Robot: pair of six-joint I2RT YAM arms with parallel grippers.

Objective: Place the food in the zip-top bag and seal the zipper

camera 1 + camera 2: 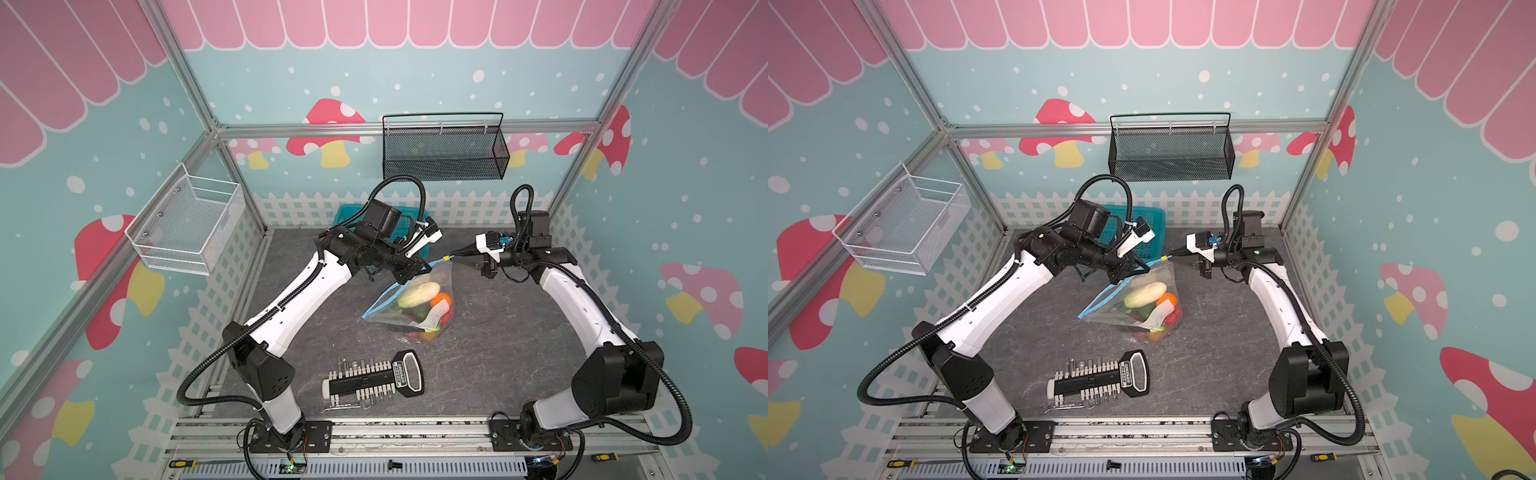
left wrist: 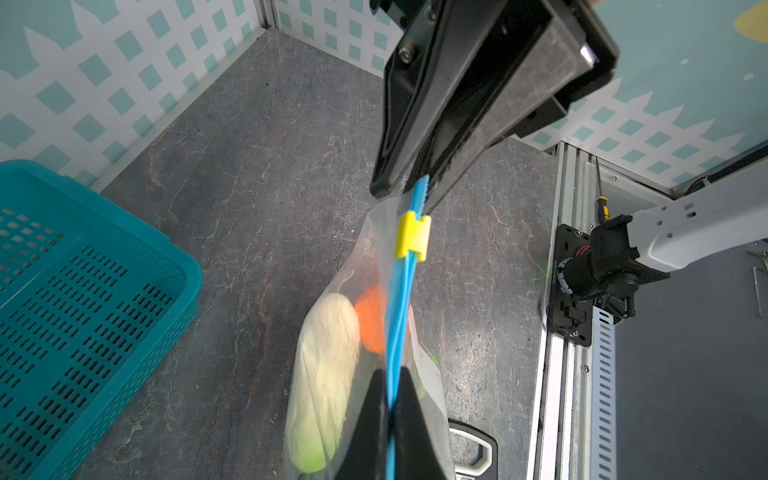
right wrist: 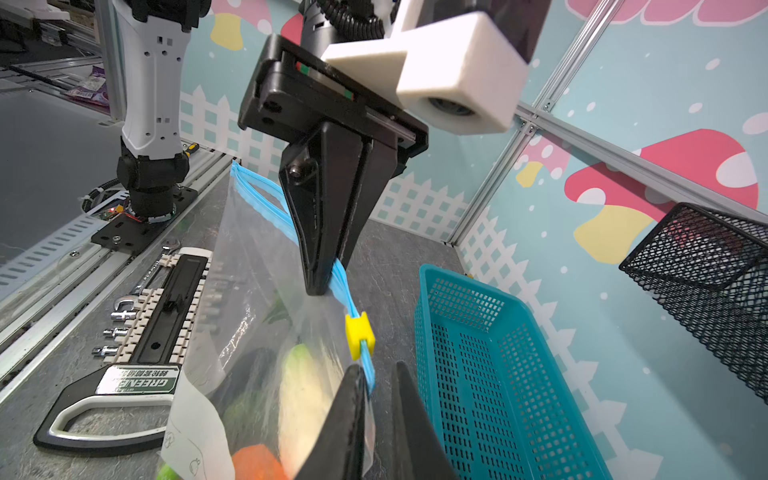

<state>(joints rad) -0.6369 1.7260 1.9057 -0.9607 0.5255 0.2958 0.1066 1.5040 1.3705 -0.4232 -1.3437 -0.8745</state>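
Observation:
The clear zip-top bag [image 1: 409, 309] [image 1: 1131, 305] hangs tilted above the table, with the food inside: a white-green cabbage [image 2: 328, 365], an orange piece [image 2: 372, 320], and red and green pieces. My left gripper [image 2: 390, 374] [image 1: 409, 277] is shut on the blue zipper [image 2: 397, 316] partway along it. The yellow tab [image 2: 412, 235] [image 3: 359, 334] sits near the strip's end. That end lies inside my right gripper [image 3: 380, 368] [image 1: 452, 256], against one finger, with a narrow gap to the other. Beyond the left gripper the two halves of the zipper [image 3: 257, 187] stand apart.
A teal lattice basket [image 3: 498, 353] [image 1: 345, 212] stands at the back, close behind both grippers. A black-and-white tool holder [image 1: 374, 376] lies near the front. A black mesh basket [image 1: 444, 153] hangs on the back wall and a white wire basket [image 1: 187, 224] on the left wall.

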